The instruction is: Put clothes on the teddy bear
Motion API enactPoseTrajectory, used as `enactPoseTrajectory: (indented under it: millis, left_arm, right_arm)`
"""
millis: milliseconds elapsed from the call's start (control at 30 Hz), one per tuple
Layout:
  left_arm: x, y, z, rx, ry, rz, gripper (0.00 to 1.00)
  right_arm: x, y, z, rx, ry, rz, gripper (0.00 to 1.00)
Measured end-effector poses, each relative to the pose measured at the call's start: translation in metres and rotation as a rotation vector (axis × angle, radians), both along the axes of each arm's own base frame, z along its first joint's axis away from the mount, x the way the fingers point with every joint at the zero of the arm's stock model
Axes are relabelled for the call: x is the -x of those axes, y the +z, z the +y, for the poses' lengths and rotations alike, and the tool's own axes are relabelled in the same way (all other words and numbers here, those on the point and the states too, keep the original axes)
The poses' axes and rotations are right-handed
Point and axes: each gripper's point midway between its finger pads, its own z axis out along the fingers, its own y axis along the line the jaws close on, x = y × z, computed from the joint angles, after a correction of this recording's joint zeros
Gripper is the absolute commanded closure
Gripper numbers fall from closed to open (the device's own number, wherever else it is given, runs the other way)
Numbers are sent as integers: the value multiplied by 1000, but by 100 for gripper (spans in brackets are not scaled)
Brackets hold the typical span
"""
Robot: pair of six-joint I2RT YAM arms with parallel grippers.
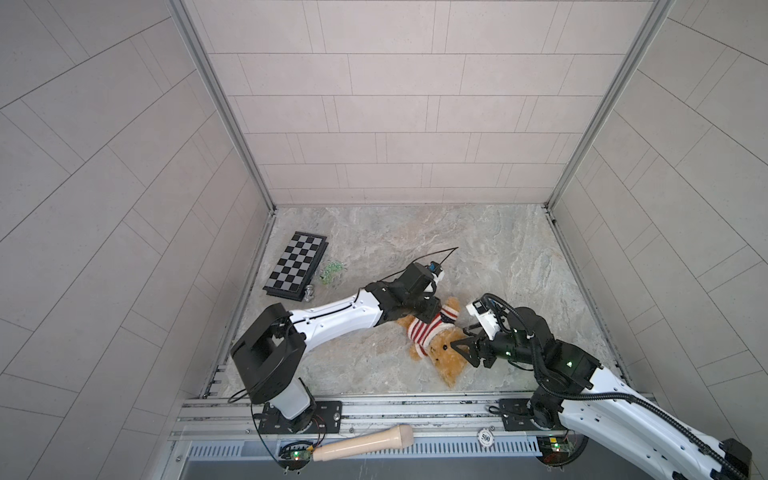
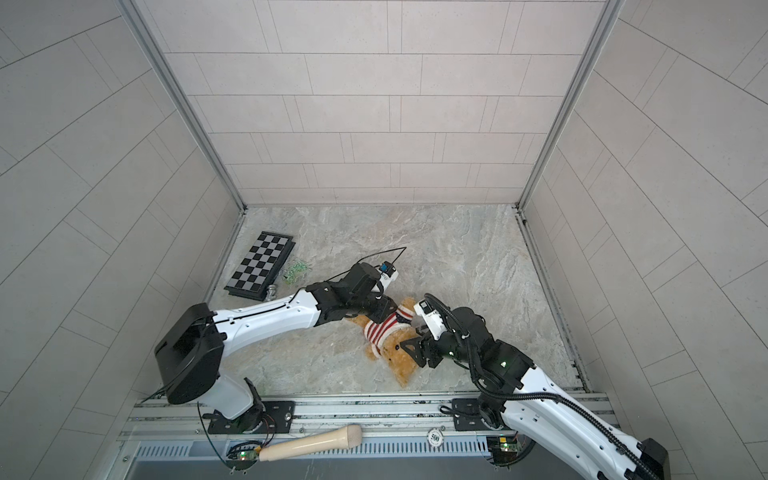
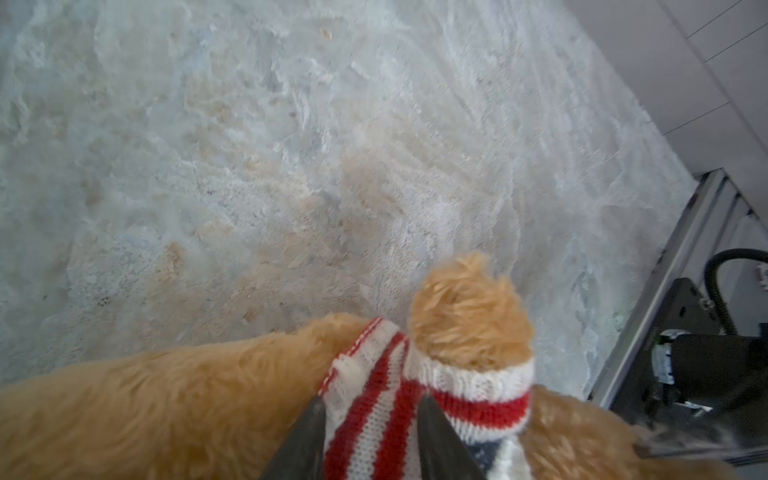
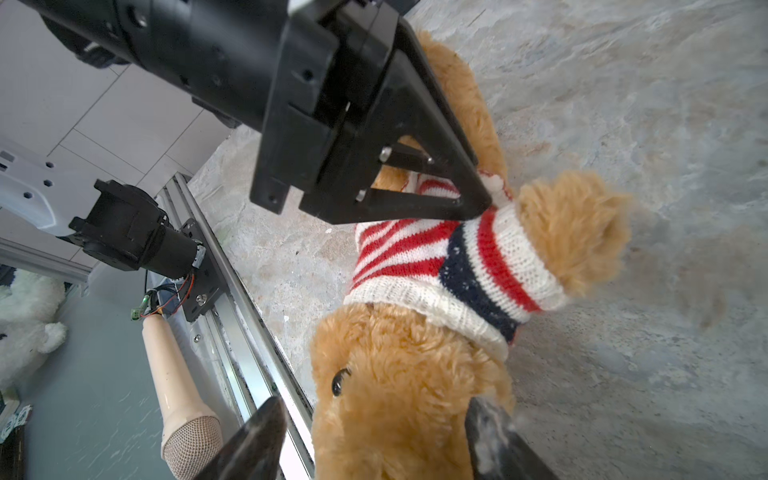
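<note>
The golden-brown teddy bear (image 1: pixel 446 363) (image 2: pixel 400 368) lies on the marbled table with its head toward the front rail. A red-and-white striped sweater (image 1: pixel 424 330) (image 4: pixel 415 249) covers its torso, and one paw (image 3: pixel 469 311) pokes out of a sleeve cuff. My left gripper (image 3: pixel 372 401) (image 1: pixel 434 318) stands partly open at the sweater (image 3: pixel 374 436) beside that sleeve. My right gripper (image 4: pixel 376 405) (image 1: pixel 457 337) stands open astride the bear's head (image 4: pixel 395 395); one finger touches the fur and the other stands clear of it. The left arm hides the bear's lower body in both top views.
A folded chessboard (image 1: pixel 297 266) lies at the back left, with green bits (image 1: pixel 330 274) and a small silver piece (image 1: pixel 308 293) beside it. On the front rail lie a beige microphone (image 1: pixel 365 444) and a poker chip (image 1: pixel 485 436). A white plush (image 4: pixel 25 324) sits off the table.
</note>
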Motion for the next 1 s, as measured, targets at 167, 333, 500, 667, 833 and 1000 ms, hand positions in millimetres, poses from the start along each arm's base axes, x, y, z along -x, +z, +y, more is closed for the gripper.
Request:
enactPoseTrajectory:
  millis: [167,333,500,667,833,1000]
  left_arm:
    - [-13,-12,17,-41,47,20,60]
    - [-13,-21,27,-50,64,28,60]
    - [-8,-22,36,-48,79,16,61]
    - [-5,-23,51,-53,121,6,62]
    - [-5,-24,58,-62,144,-1,64]
    - [-12,-27,69,-65,185,9,66]
  right_arm:
    - [-1,-13,1,37,-2,40,26]
    - [-9,-23,-4,88,-41,48,25]
    - [-28,-34,-12,162,-109,52,32]
    - [-59,-33,-25,172,-215,31,43]
    - [-97,-38,-35,170,-310,24,52]
    - [-127,-46,-31,169,-340,39,57]
